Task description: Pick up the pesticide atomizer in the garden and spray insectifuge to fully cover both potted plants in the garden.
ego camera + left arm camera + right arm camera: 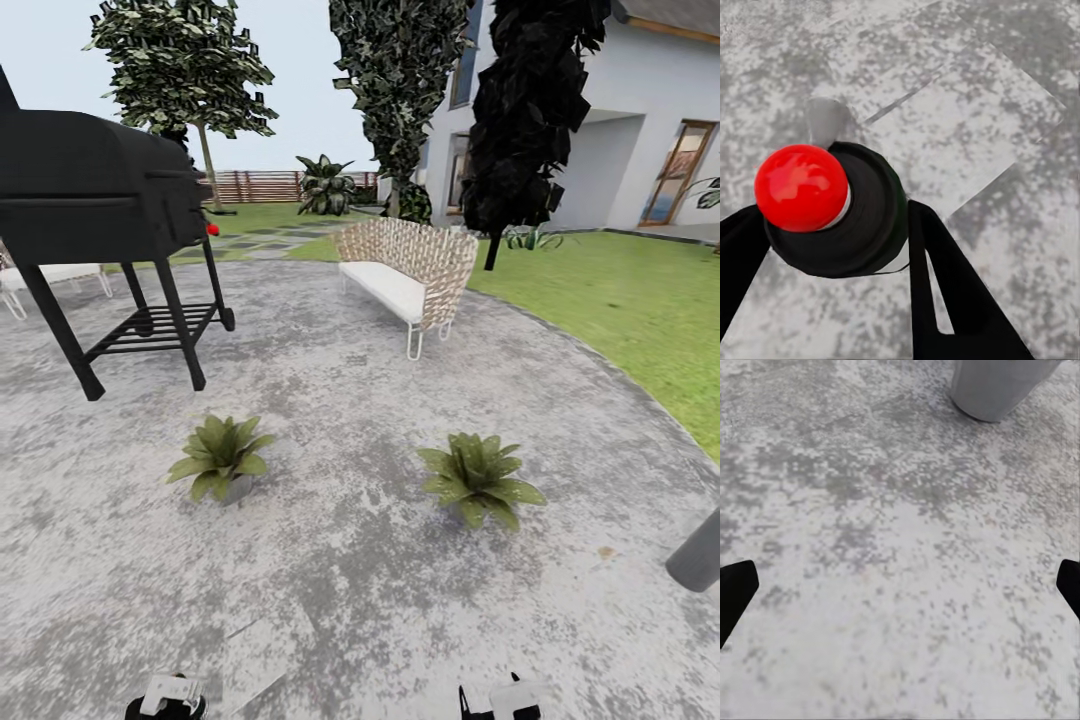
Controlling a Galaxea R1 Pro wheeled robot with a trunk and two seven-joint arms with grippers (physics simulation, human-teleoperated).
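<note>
left gripper (832, 247) pinches the atomizer (840, 214), red tip (801, 187) facing the camera; right gripper (900, 585) fingers spread over bare patio (360, 580); both plants (220, 458) (480, 478) sit mid-patio ahead

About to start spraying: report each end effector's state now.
Left end effector: shut on the pesticide atomizer.
Right end effector: open, holding nothing.

Home garden: stone patio (350, 560), lawn (620, 300), grill (90, 190), wicker bench (410, 270), house (640, 130).
</note>
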